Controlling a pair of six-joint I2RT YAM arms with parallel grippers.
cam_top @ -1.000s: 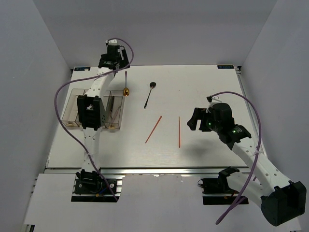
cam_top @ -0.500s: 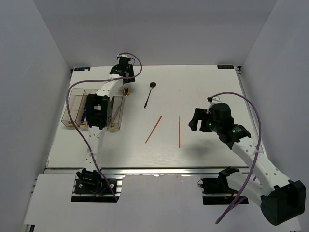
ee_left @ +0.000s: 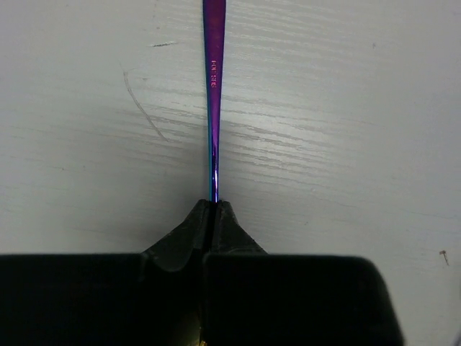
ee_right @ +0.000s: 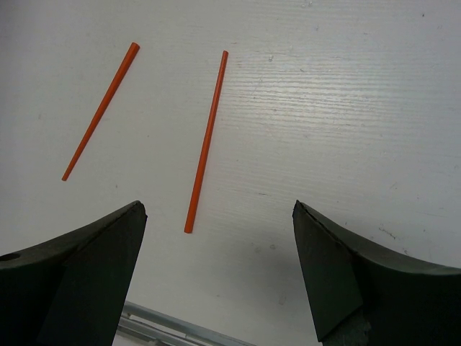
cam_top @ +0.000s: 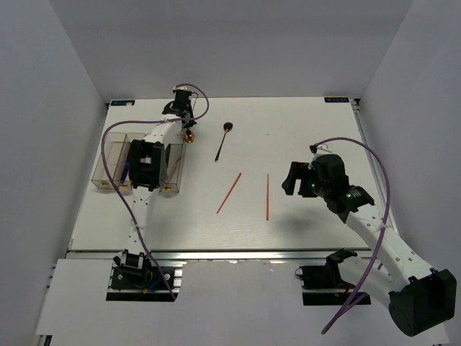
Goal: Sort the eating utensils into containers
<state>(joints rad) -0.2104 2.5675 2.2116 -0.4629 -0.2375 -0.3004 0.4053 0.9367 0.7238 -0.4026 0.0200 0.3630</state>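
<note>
Two orange-red chopsticks [ee_right: 207, 140] before spread right tool [ee_right: 218, 209], left tool [ee_left: 214, 205] pinching purple-handled spoon [ee_left: 213, 94]

The left arm [cam_top: 144, 162] is reaching toward the far-left corner, with the left gripper [ee_left: 213, 209] pinching the spoon [ee_left: 213, 86] handle. The right gripper [cam_top: 289, 179] is hovering just right of the straight chopstick, its jaws spread wide.

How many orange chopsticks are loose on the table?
2: tilted chopstick mid-table; straight chopstick just right of it, apart. The left arm covers part of the bins, so others may be hidden.
</note>
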